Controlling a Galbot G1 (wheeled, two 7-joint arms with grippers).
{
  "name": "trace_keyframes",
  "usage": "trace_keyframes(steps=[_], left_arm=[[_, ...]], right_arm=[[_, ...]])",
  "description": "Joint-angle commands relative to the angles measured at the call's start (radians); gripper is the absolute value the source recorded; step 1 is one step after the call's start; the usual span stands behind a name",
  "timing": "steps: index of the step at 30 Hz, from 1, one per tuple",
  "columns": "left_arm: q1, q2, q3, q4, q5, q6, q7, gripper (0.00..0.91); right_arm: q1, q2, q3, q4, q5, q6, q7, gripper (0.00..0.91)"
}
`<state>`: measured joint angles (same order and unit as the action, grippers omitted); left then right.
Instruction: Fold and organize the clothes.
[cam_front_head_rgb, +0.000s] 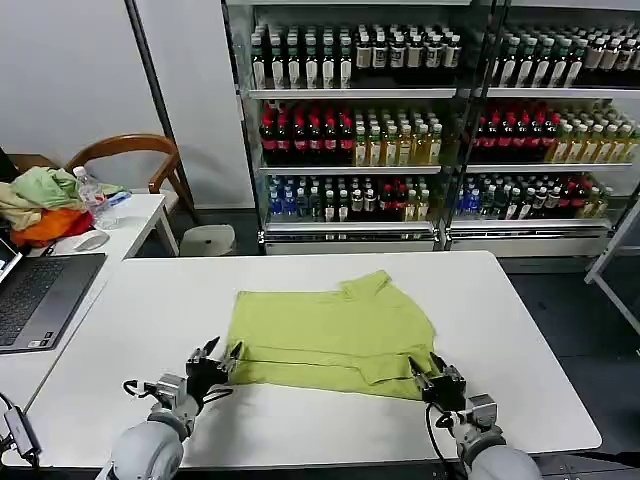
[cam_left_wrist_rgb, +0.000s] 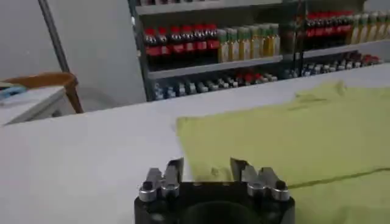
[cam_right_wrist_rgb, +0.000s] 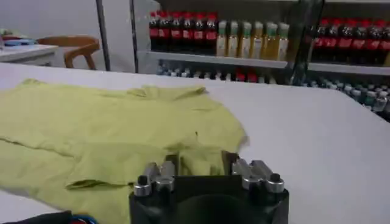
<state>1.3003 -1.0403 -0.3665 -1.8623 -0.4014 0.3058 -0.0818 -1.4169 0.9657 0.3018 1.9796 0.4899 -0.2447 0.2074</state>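
Lime-green T-shirt (cam_front_head_rgb: 335, 335) lies mid-table on the white table (cam_front_head_rgb: 150, 300), already partly folded: a near strip looks doubled over, with a seam line running across at about 6 o'clock of the cloth, and the collar/sleeve bump sits at 1 o'clock.

Left gripper (cam_front_head_rgb: 218, 358) sits at the shirt's 8 o'clock corner, fingers spread, straddling the near-left edge. In the left wrist view, the gripper (cam_left_wrist_rgb: 207, 170) has its tips apart with fabric just ahead; nothing pinched.

Right gripper (cam_front_head_rgb: 432, 372) is at the 4 o'clock corner, fingers also spread. In the right wrist view, its tips (cam_right_wrist_rgb: 202, 163) sit right at the rumpled hem; contact w/ cloth is prob. there, but hard to be sure from this angle.

Step in hand, as I judge it: grab both near corners for the next fold.
- Go low, and get one finger under all layers at each corner, not just the top ply.
- Close both sides together and lift evenly so the edge stays straight.
- Right corner is bunched, so pinch past the wrinkle.
- Carry toward 12 o'clock, and lay the edge parallel to the far hem.
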Motion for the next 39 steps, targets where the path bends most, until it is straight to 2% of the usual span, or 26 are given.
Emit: trace_keyframes(steps=[1,7,14,15,16,17,33,39], left_arm=[[0.153,-0.012,-0.015,-0.179,-0.033,0.093,-0.069,0.907],[0.122,-0.038,0.008,-0.129,-0.045,0.115,-0.121,0.907],[0.091,-0.044,0.01,-0.076,-0.056,0.113,-0.157,0.907],[0.088,-0.046,0.01,-0.07,-0.057,0.111,-0.156,0.252],[0.086,-0.05,0.013,-0.062,-0.059,0.114,-0.157,0.05],[0.084,-0.051,0.014,-0.058,-0.059,0.114,-0.158,0.05],[0.079,-0.066,0.055,-0.041,-0.036,0.122,-0.136,0.05],[0.113,-0.047,0.041,-0.077,-0.009,0.138,-0.098,0.04]], right_arm=[[-0.131,-0.013,0.029,0.097,-0.006,0.017,0.009,0.907],[-0.165,-0.005,0.028,0.085,0.001,-0.014,0.043,0.907],[-0.145,0.011,0.021,0.051,0.013,-0.012,0.045,0.897],[-0.142,0.012,0.019,0.05,0.012,-0.016,0.045,0.222],[-0.135,0.014,0.016,0.044,0.011,-0.029,0.047,0.071],[-0.133,0.015,0.015,0.041,0.011,-0.03,0.049,0.0],[-0.129,0.014,0.012,0.042,0.012,-0.038,0.052,0.0],[-0.151,-0.002,0.017,0.071,-0.006,-0.04,0.026,0.0]])
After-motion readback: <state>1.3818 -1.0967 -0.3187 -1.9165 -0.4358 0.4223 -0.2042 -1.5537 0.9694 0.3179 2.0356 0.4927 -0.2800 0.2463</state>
